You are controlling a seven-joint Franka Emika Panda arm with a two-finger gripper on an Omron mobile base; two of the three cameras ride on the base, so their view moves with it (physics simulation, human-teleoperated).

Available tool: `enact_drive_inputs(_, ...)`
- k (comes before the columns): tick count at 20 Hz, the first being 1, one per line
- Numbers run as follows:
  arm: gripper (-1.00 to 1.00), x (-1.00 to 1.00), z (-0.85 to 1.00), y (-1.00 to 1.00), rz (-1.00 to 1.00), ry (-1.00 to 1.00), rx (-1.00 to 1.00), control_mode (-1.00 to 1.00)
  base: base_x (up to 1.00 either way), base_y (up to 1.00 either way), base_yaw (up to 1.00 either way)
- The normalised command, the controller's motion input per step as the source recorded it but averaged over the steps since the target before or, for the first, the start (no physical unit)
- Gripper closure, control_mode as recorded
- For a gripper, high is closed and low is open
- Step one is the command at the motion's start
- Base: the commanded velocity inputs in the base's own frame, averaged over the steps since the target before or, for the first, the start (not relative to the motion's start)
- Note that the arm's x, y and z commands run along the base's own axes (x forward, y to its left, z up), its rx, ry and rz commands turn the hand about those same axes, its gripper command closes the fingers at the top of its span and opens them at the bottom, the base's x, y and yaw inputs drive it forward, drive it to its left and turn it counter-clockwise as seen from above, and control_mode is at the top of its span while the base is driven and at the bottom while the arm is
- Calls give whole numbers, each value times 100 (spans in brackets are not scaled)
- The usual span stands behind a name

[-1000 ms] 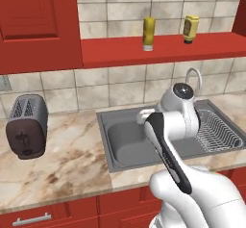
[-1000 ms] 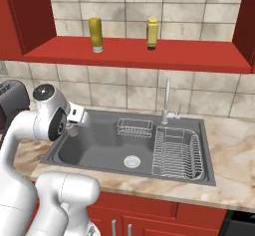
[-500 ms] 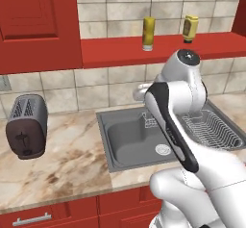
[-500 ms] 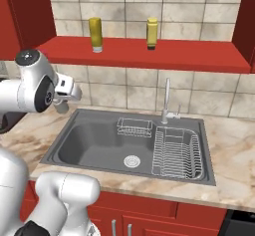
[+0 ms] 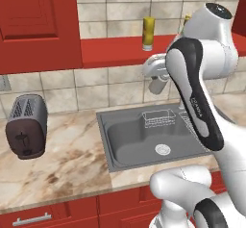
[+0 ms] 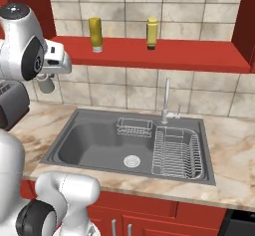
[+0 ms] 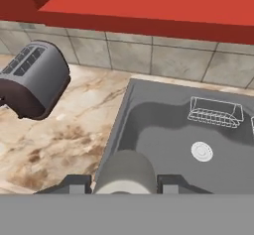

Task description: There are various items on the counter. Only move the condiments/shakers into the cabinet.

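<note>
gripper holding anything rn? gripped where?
Yes: the gripper is shut on the grey shaker, its fingers clamping the shaker's opposite sides; how high up its body cannot be told.

Two bottles (image 6: 95, 34) on the shelf (image 6: 164, 56), toaster (image 5: 27, 126) left of sink (image 5: 149, 138)

Grey shaker (image 7: 124, 173) clamped in claw (image 7: 121, 183); two yellow bottles (image 6: 95, 34) upright on shelf (image 6: 189, 56).

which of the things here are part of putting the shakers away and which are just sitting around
Part of the job:
- grey shaker in the gripper
- two yellow bottles on the shelf
- red open shelf
- marble counter

Just lying about:
- toaster
- sink
- faucet
- dish rack
- small wire basket
</note>
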Motion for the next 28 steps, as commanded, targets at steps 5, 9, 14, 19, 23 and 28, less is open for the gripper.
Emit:
enact_drive_inputs(5,100,-21,70,14,5,-11,-5,-100,0,0,0)
enact_drive_inputs(9,100,1,43,9,-3,-17,-13,-100,0,0,0)
enact_drive_inputs(14,100,6,3,5,-7,-4,-1,-100,0,0,0)
enact_drive_inputs(19,100,26,1,0,0,0,0,-100,0,0,0)
enact_drive_inputs(23,100,52,9,4,-7,-1,0,-100,0,0,0)
enact_drive_inputs(28,100,61,0,14,-12,-5,0,-100,0,0,0)
